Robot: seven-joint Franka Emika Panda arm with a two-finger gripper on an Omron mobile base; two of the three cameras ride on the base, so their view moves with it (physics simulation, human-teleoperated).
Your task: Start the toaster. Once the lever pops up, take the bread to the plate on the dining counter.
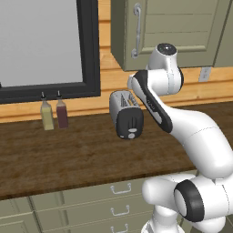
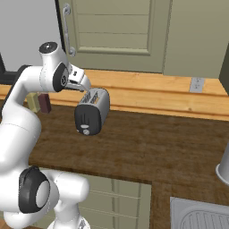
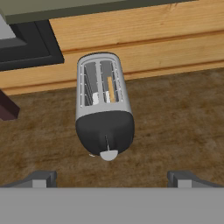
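The chrome toaster stands on the dark wood countertop, its black end panel facing me. A thin tan edge of the bread shows in the right-hand top slot. A pale knob sits low on the black panel. My gripper hangs open just above the toaster and slightly to my side of it, its fingertips wide apart with nothing between them. The plate and the dining counter are out of view.
Two bottles stand left of the toaster under a dark-framed window. Green cabinets hang overhead. Drawers run below the countertop. A sink and a grey vessel are at the right.
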